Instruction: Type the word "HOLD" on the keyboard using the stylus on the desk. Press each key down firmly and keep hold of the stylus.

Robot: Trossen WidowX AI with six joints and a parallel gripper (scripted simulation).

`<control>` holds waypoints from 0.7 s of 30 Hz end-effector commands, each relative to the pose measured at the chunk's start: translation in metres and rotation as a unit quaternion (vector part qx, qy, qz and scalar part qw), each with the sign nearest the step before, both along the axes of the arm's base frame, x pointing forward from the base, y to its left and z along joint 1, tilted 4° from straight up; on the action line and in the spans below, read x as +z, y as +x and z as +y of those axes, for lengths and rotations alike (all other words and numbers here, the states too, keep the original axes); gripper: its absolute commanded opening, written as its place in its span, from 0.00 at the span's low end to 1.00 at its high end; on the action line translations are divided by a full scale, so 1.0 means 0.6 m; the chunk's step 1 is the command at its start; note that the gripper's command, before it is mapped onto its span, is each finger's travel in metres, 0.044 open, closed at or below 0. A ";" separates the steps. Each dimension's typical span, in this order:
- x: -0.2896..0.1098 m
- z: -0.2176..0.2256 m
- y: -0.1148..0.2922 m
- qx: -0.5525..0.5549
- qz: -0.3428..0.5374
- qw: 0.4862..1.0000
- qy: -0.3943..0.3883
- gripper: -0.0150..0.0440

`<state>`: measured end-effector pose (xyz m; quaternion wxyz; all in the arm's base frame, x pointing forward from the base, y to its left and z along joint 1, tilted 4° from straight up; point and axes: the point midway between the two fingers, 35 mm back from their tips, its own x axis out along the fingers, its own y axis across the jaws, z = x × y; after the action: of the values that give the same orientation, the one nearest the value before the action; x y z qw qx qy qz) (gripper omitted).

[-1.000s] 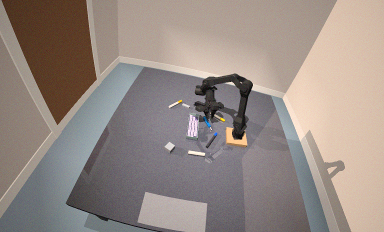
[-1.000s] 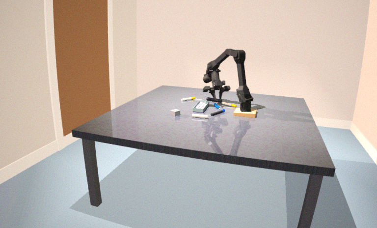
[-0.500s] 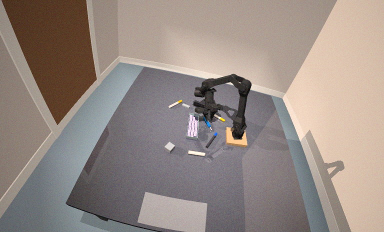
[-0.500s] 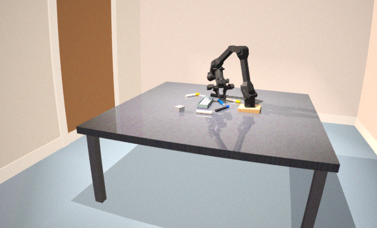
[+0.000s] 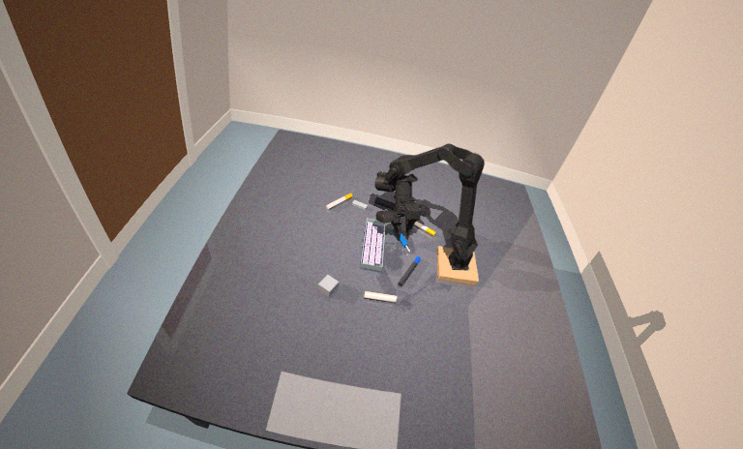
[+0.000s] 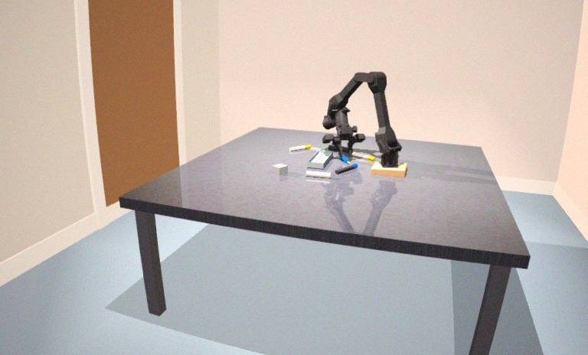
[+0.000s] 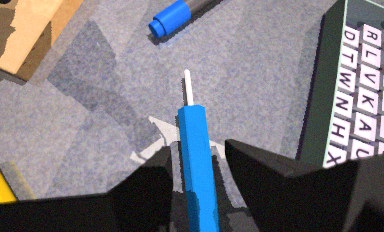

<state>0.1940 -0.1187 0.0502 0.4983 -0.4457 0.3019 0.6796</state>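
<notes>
The blue stylus [image 5: 403, 240] [image 6: 344, 159] [image 7: 195, 129] lies on the desk, its thin white tip pointing up the wrist view. My gripper [image 5: 403, 233] [image 6: 341, 154] [image 7: 198, 150] is part-open, low over the stylus. Its fingers stand on either side of the stylus's body, with a visible gap on each side in the wrist view. The keyboard [image 5: 371, 267] [image 6: 318, 164] [image 7: 314, 92], green-cased with pale keys, lies beside the stylus, at the right in the wrist view. Its D [image 7: 349, 36], L [image 7: 370, 53] and H [image 7: 339, 133] keys show there; O is out of that view.
A dark marker with a blue cap [image 5: 409, 272] [image 6: 345, 169] [image 7: 172, 17] lies beyond the stylus tip. A yellow-ended marker [image 5: 429, 230] [image 6: 368, 157] lies near the gripper. A white stick [image 5: 380, 297], a grey cube [image 5: 328, 284] and the arm's wooden base [image 5: 468, 275] [image 7: 45, 17] are around.
</notes>
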 end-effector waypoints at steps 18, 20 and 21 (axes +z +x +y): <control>-0.023 -0.001 0.001 0.000 0.000 1.000 0.000 0.33; -0.023 -0.001 0.001 0.000 0.000 1.000 0.000 0.31; -0.023 -0.001 0.001 0.000 0.000 1.000 0.000 0.30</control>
<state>0.1948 -0.1191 0.0363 0.4995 -0.4448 0.3012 0.6797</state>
